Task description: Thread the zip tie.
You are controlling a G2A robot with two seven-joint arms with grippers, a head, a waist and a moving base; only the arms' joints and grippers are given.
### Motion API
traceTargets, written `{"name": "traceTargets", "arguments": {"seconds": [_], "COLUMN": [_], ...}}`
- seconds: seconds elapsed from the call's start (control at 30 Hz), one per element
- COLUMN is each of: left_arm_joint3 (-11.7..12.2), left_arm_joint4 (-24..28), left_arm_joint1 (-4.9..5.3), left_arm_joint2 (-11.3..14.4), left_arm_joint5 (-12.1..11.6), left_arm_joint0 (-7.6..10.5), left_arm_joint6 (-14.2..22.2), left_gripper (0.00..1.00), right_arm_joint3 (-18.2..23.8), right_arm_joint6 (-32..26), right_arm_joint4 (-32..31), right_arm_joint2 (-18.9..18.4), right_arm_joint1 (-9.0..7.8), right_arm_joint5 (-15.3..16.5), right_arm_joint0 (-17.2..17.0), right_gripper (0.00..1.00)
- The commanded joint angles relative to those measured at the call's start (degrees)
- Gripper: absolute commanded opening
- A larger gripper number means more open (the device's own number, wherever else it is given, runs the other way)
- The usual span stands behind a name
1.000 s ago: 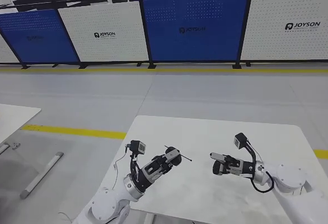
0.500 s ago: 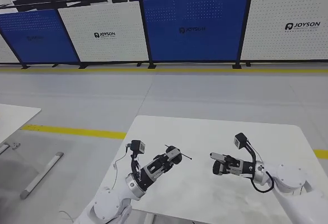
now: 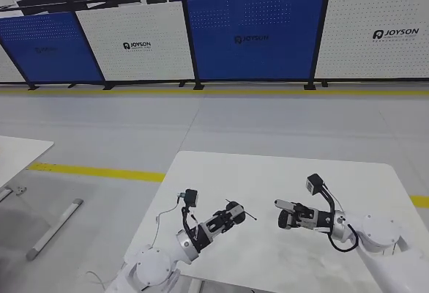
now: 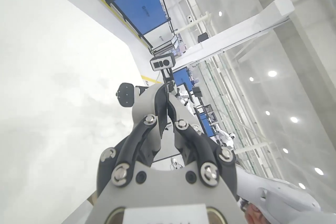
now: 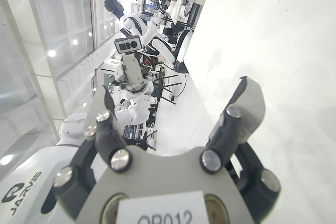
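Black and thin, the zip tie (image 3: 250, 215) is sticking out of the left hand (image 3: 235, 213) in the lower middle of the top view, its free end pointing toward the right hand (image 3: 279, 212) just across a small gap. The left hand's fingers (image 4: 145, 104) are pressing together on the tie, while the right hand (image 5: 176, 93) is hanging wide open over the white bench (image 3: 288, 168) and gripping nothing. Judging by this, the threading is only being set up: one end is being held, no loop is showing, and the tie's head is too small to make out. Meeting the hands and feeding the tail through seems left to do. Counted: one zip tie, two hands, one bench.
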State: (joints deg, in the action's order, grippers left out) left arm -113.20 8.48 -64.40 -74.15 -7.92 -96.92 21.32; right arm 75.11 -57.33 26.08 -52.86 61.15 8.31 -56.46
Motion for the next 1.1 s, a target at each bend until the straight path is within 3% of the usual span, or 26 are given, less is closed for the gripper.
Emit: {"name": "traceTargets", "arguments": {"seconds": [0.0, 0.2, 0.43, 0.57, 0.73, 0.83, 1.07], "left_arm_joint3": [-0.03, 0.20, 1.80, 3.18, 5.01, 5.61, 5.61], "left_arm_joint4": [0.16, -0.43, -13.33, -20.71, -25.89, -26.38, -26.38], "left_arm_joint1": [0.00, -0.04, -0.28, -0.42, -0.84, -1.17, -1.17], "left_arm_joint2": [-0.03, 0.24, 3.69, 6.11, 8.86, 10.13, 10.13], "left_arm_joint5": [-0.04, 0.23, 1.88, 5.92, 11.58, 13.17, 13.17], "left_arm_joint0": [-0.01, 0.25, 1.35, 2.19, 4.34, 5.11, 5.11], "left_arm_joint6": [-0.19, -0.83, -7.03, -8.82, -10.62, -12.14, -12.14], "left_gripper": [0.00, 0.00, 0.00, 0.00, 0.00, 0.00, 0.00], "right_arm_joint3": [0.00, 0.00, 0.00, 0.00, 0.00, 0.00, 0.00], "right_arm_joint6": [0.00, 0.00, 0.00, 0.00, 0.00, 0.00, 0.00], "right_arm_joint4": [0.00, 0.00, 0.00, 0.00, 0.00, 0.00, 0.00], "right_arm_joint2": [0.00, 0.00, 0.00, 0.00, 0.00, 0.00, 0.00], "right_arm_joint1": [0.00, 0.00, 0.00, 0.00, 0.00, 0.00, 0.00], "right_arm_joint5": [0.00, 0.00, 0.00, 0.00, 0.00, 0.00, 0.00], "right_arm_joint0": [0.00, 0.00, 0.00, 0.00, 0.00, 0.00, 0.00], "right_gripper": [1.00, 1.00, 1.00, 1.00, 1.00, 1.00, 1.00]}}
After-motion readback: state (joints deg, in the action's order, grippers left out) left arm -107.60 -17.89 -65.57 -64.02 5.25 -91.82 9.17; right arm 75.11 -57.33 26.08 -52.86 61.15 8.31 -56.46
